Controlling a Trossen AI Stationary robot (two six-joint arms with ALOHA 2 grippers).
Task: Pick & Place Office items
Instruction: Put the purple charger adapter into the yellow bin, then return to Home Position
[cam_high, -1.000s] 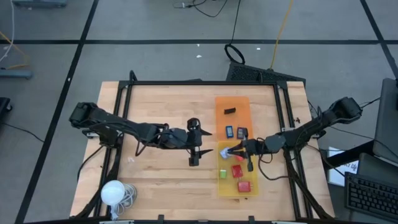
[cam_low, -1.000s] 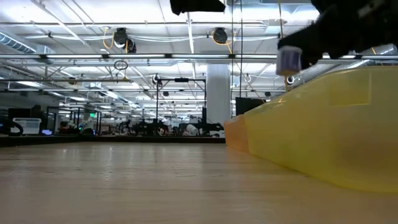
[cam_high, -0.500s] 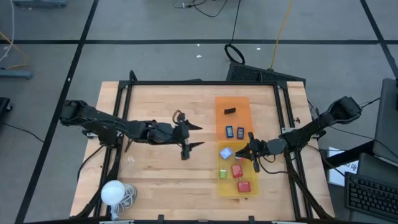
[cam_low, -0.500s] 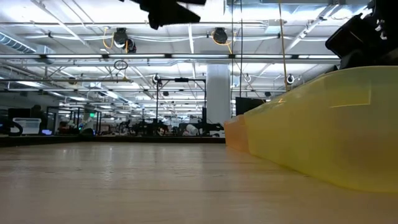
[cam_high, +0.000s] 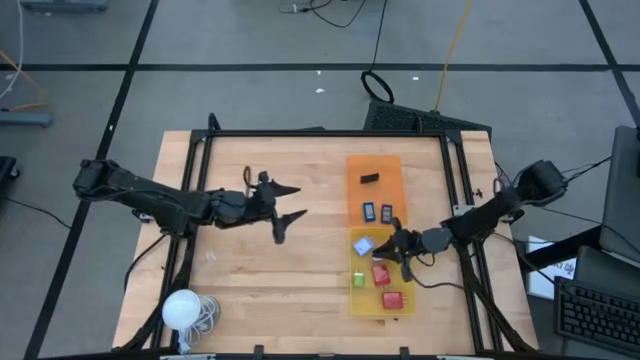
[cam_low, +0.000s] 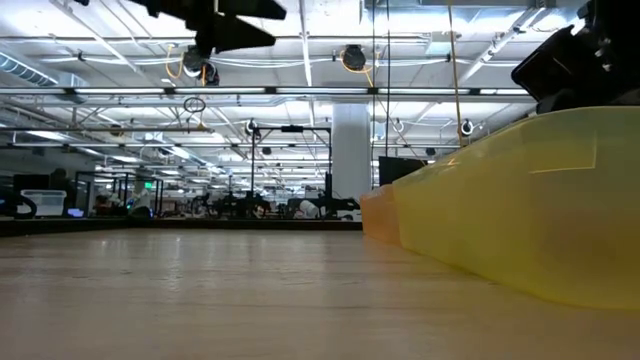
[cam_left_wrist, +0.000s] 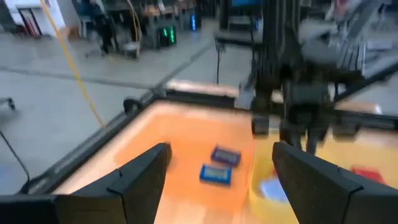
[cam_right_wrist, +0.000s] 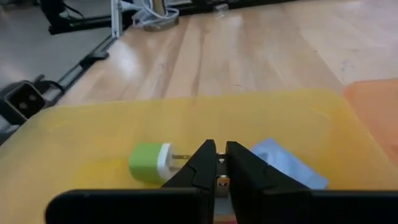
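The office items lie in two flat trays. The orange tray (cam_high: 373, 190) holds a black piece (cam_high: 370, 178) and two blue pieces (cam_high: 369, 211) (cam_high: 387, 213). In the yellow tray (cam_high: 352, 300) lie a light-blue piece (cam_high: 363, 245), a green piece (cam_high: 358, 280) and two red pieces (cam_high: 381, 274) (cam_high: 393, 298). My right gripper (cam_high: 393, 244) is shut over the yellow tray, its tips (cam_right_wrist: 219, 155) between the green piece (cam_right_wrist: 149, 163) and the light-blue piece (cam_right_wrist: 286, 163). My left gripper (cam_high: 283, 208) stands open above the bare table left of the trays, with nothing between its fingers (cam_left_wrist: 221, 149).
A white ball with a coiled cord (cam_high: 182, 308) lies at the near left corner. A black frame (cam_high: 320, 133) runs along the table's edges. Bare wood lies between the left arm and the trays. In the low view the yellow tray's wall (cam_low: 530, 200) rises at the right.
My left gripper has drawn back toward the table's left edge, rolled, and stayed open. A small white piece, which was at my right gripper's tips above the yellow tray's rim, is now lowered into that tray. My right gripper has sunk lower over the tray.
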